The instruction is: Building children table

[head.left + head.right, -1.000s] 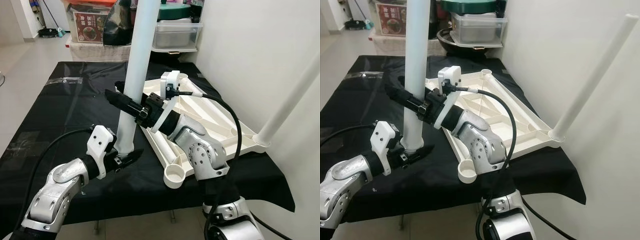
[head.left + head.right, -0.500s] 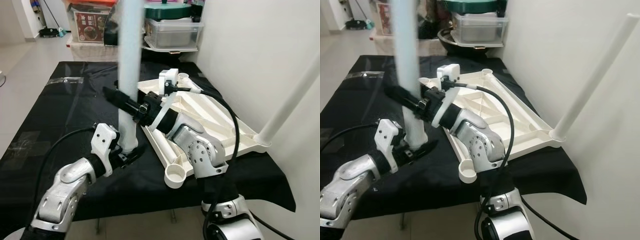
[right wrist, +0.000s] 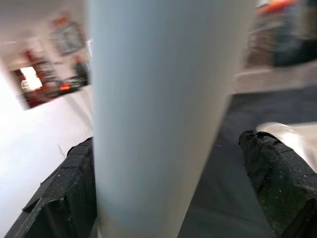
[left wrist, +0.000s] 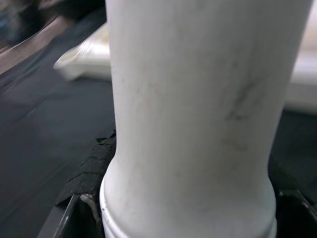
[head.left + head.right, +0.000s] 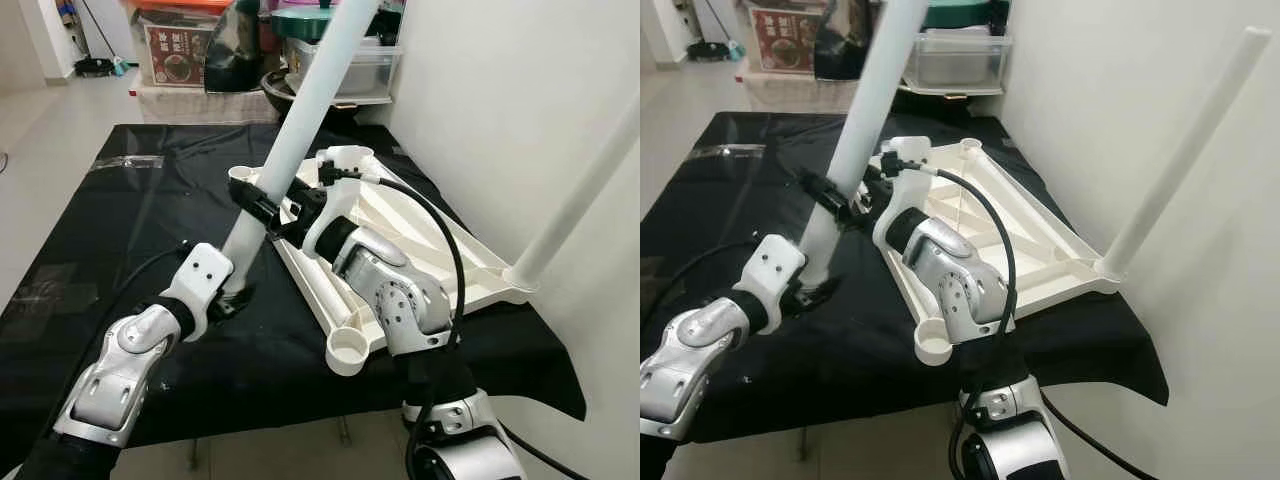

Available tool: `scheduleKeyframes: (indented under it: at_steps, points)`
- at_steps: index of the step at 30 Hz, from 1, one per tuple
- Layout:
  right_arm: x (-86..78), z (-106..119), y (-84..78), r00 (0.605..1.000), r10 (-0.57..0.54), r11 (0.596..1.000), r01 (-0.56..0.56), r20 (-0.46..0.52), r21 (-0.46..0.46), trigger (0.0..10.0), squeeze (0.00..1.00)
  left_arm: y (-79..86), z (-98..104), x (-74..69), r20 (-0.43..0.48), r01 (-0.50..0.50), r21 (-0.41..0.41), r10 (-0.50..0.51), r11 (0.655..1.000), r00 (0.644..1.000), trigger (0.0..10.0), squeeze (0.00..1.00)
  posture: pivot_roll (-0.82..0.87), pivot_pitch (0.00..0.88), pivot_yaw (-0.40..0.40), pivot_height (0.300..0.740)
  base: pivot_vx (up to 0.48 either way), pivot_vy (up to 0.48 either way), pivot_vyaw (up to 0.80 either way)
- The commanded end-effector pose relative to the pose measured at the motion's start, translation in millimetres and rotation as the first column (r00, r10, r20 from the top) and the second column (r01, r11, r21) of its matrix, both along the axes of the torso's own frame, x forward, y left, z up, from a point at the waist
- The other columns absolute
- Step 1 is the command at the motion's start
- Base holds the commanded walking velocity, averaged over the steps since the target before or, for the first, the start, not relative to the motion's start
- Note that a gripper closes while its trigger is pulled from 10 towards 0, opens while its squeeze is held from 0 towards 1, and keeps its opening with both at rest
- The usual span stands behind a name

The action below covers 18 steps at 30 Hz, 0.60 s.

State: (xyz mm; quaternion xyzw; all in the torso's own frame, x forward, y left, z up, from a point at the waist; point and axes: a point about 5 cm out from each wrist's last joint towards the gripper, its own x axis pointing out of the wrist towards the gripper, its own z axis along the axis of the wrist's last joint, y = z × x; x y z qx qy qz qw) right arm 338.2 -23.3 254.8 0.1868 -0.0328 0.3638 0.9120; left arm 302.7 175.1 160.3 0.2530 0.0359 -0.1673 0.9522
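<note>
Black cloth over the tabletop (image 5: 120,210), white wall on the right, storage bins at the far end. The left end effector (image 5: 235,295) is clamped on the bottom end of a white table leg (image 5: 290,150), and the right end effector (image 5: 262,205) is open around the same leg higher up, which leans up and to the right. Just right of that, the upside-down white kids' table top (image 5: 420,240) lies on the cloth, with another leg (image 5: 1185,150) already standing in its near right corner.

Both arms are silver metal with rounded joint housings. White plastic camera mounts sit at the wrists. Black cables loop along each arm, ending in black fingers.
</note>
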Motion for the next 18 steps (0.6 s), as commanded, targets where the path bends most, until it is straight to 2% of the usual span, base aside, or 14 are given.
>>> scheduleKeyframes:
  at_steps: [1,2,6,8,9,11,13,15,16,18]
  points:
    - [-0.7,-6.8,11.7,0.994,-0.032,0.997,0.039,-0.1,0.065,10.0,0.0,5.0,-1.1,2.5,0.016,-0.064,0.072,0.063,0.995,0.998,10.0,0.0,0.12,0.0,-0.071,0.74,0.0,0.0,0.0]
    - [0.1,-9.4,12.3,0.989,-0.04,0.994,0.053,-0.141,0.093,10.0,0.0,6.0,-1.3,4.7,0.032,-0.102,0.076,0.1,0.992,0.994,10.0,0.0,0.12,0.0,-0.072,0.74,0.0,0.0,0.0]
    - [0.4,-14.1,14.7,0.976,-0.041,0.986,0.074,-0.216,0.149,10.0,0.0,4.3,-3.3,8.0,0.045,-0.149,0.077,0.146,0.986,0.988,10.0,0.0,0.12,0.0,-0.072,0.74,0.0,0.0,0.0]
    - [-4.3,-17.6,23.4,0.954,0.042,0.97,0.032,-0.298,0.239,10.0,0.0,-7.9,-5.3,9.7,0.062,-0.13,0.084,0.125,0.988,0.99,10.0,0.0,0.12,0.0,-0.074,0.74,0.0,0.0,0.0]
    - [-4.3,-17.6,23.4,0.954,0.042,0.97,0.032,-0.298,0.239,10.0,0.0,-7.9,-5.3,9.7,0.062,-0.13,0.084,0.125,0.988,0.99,10.0,0.0,0.12,0.0,-0.074,0.74,0.0,0.0,0.0]
    - [-9.1,-19.6,30.4,0.928,0.117,0.95,-0.001,-0.354,0.313,10.0,0.0,-17.9,-5.4,11.4,0.079,-0.097,0.099,0.09,0.99,0.993,10.0,0.0,0.12,0.0,-0.075,0.74,0.0,0.0,0.0]
    - [-9.1,-19.6,30.4,0.928,0.117,0.95,-0.001,-0.354,0.313,10.0,0.0,-17.9,-5.4,11.4,0.079,-0.097,0.099,0.09,0.99,0.993,10.0,0.0,0.12,0.0,-0.075,0.74,0.0,0.0,0.0]
    - [-11.0,-20.6,33.2,0.913,0.147,0.938,-0.007,-0.381,0.345,10.0,0.0,-22.1,-3.6,13.2,0.09,-0.082,0.104,0.073,0.991,0.993,10.0,0.0,0.12,0.0,-0.075,0.74,0.0,0.0,0.0]
    - [-13.8,-20.1,38.1,0.895,0.181,0.919,-0.007,-0.408,0.393,10.0,0.0,-31.3,0.9,17.9,0.111,-0.047,0.121,0.034,0.992,0.993,10.0,0.0,0.12,0.0,-0.075,0.74,0.0,0.0,0.0]
    - [-13.8,-20.1,38.1,0.895,0.181,0.919,-0.007,-0.408,0.393,10.0,0.0,-31.3,0.9,17.9,0.111,-0.047,0.121,0.034,0.992,0.993,10.0,0.0,0.12,0.0,-0.075,0.74,0.0,0.0,0.0]
